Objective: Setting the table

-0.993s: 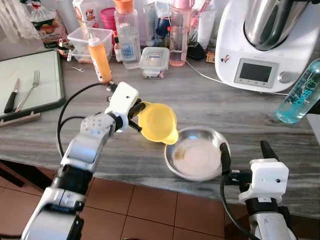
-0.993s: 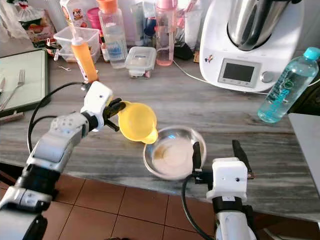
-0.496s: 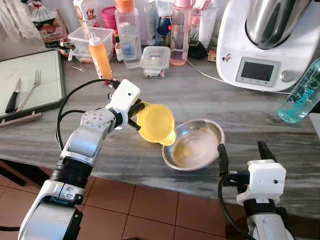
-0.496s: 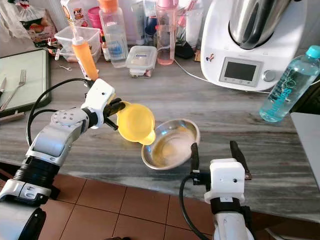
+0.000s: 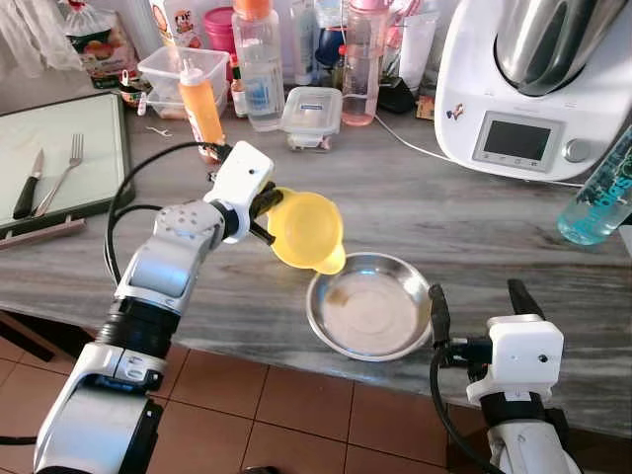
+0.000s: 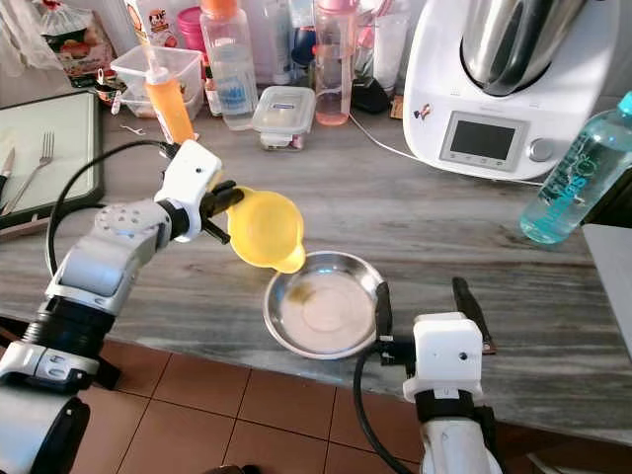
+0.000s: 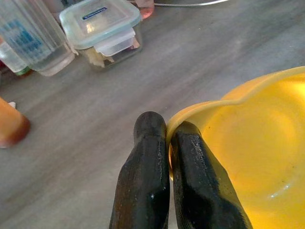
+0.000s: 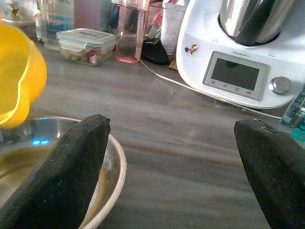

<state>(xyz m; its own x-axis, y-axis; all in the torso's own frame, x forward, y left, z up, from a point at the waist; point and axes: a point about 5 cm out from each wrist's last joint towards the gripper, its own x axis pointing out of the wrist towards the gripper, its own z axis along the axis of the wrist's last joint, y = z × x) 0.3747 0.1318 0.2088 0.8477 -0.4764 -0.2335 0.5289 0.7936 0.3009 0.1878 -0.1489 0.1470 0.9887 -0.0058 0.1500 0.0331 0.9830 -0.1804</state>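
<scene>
The yellow bowl [image 5: 307, 230] hangs in the air above the worktop, a little back from its front edge, because my left pincer [image 5: 263, 211] holds it there. The two black fingers [image 7: 145, 176] are pressed together on its rim, one inside and one outside, and so the bowl is tilted with its opening toward me and its low side just over the rim of the steel bowl [image 5: 367, 318]. I judge that I keep it high and tilted to pour from it into the steel bowl.

At the far left of the worktop [image 5: 444, 212] lies a green tray [image 5: 94, 178] with a knife [image 5: 27, 186] and a fork [image 5: 63, 172] on it, well apart from my work. I think these wait there for a later step of laying the table. Behind my left wrist stands an orange squeeze bottle [image 5: 200, 106], and further back a clear lidded box [image 5: 311, 116].

The steel bowl rests close to the front edge, near the middle. My right pincer [image 5: 475, 299] is at its right side with the fingers [image 5: 438, 313] spread wide, one finger beside the bowl's rim, gripping nothing. I believe it stays there to steady or take the bowl.

At the back right stands a white kitchen machine [image 5: 528, 84], and a blue water bottle [image 5: 601, 195] near the right edge.
</scene>
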